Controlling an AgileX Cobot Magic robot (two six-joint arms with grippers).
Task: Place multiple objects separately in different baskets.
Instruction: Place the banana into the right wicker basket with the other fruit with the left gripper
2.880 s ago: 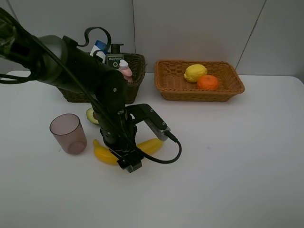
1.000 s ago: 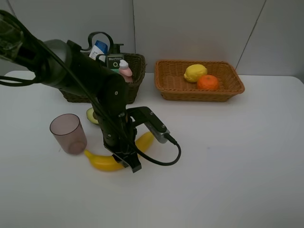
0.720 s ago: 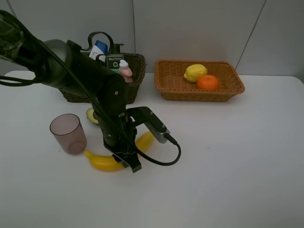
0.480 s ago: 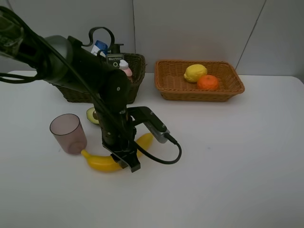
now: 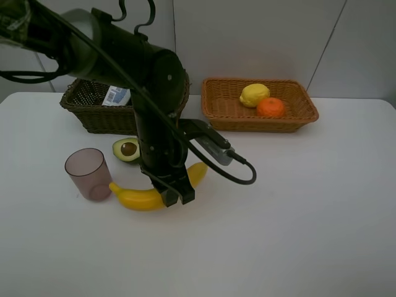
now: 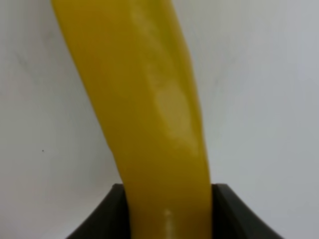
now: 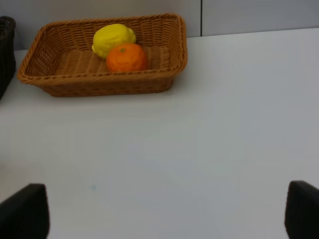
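Clamps the banana (image 5: 141,198) across its width with the left gripper (image 5: 175,193), long axis running left to right just beside the mauve cup (image 5: 88,173). Leaves the orange-tan basket (image 5: 266,125) at the back, just right of the middle, nearer the right gripper (image 7: 162,211), spread wide and empty

- The banana (image 6: 159,124) has smooth yellow skin with a soft, waxy sheen.
- The cup (image 5: 90,173) is smooth, translucent mauve plastic.
- The dark basket (image 5: 93,120) and the orange-tan basket (image 5: 247,124) are rough, matt woven wicker.
- The lemon (image 7: 113,40) and the orange (image 7: 127,57) have matt, finely dimpled peel.
- The table (image 5: 309,216) is smooth, matt white.
- The left arm (image 5: 124,55) has a black, slightly glossy casing.
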